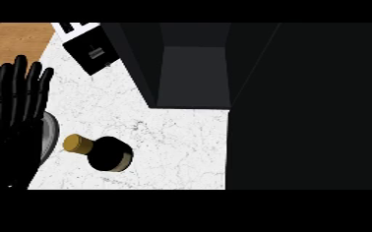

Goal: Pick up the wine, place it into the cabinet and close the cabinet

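The wine bottle (108, 153) is dark with a gold cap and stands on the white marble counter (174, 142), seen from above with its neck leaning to the left. The dark cabinet (193, 73) sits behind it, open, with nothing showing inside. A wide dark panel (298, 108), which looks like the cabinet's door, fills the right side. My left hand (22, 103) rests open at the left edge with its fingers up, apart from the bottle. My right hand does not show.
A grey round plate (49, 136) lies partly hidden behind my left hand, just left of the bottle. A small black box (91, 51) sits at the back left, next to a wooden surface (22, 39).
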`<state>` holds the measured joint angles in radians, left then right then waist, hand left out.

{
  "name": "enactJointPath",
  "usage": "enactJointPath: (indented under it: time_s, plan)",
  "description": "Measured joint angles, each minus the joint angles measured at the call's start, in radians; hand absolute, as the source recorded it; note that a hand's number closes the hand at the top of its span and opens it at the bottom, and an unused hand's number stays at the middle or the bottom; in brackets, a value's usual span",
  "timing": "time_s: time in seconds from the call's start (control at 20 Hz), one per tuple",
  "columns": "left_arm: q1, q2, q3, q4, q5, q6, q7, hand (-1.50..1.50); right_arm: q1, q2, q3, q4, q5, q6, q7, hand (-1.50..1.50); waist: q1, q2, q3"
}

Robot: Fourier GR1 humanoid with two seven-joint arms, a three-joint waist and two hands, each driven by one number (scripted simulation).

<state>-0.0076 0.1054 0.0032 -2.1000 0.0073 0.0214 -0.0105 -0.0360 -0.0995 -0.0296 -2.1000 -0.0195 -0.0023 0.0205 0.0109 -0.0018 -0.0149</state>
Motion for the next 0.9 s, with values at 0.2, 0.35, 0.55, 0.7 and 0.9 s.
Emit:
enactJointPath:
  time_s: [0.2,0.35,0.55,0.7,0.9]
  plan:
    - [-0.005,-0.054,-0.040,0.005,-0.153,0.123,0.028,-1.50,0.055,0.010,0.029,-0.037,0.008,0.012,-0.006,-1.50,-0.013,0.000,0.010]
    - [-0.015,-0.080,-0.067,-0.010,-0.253,0.273,0.098,-1.50,0.102,0.015,0.074,-0.060,-0.021,0.052,-0.010,-1.50,-0.015,-0.002,0.014]
    - [-0.024,-0.096,-0.137,-0.028,-0.277,0.506,0.180,-1.50,0.139,0.003,0.165,-0.108,-0.130,0.151,0.048,-1.50,-0.019,-0.005,0.016]
    - [-0.052,-0.100,-0.252,-0.033,-0.373,0.676,0.268,-1.50,0.173,-0.014,0.188,-0.163,-0.195,0.190,0.090,-1.50,-0.026,-0.005,0.017]
    - [-0.103,-0.103,-0.425,-0.035,-0.560,0.848,0.425,-1.50,0.181,-0.027,0.193,-0.204,-0.247,0.200,0.142,-1.50,-0.022,-0.005,0.019]
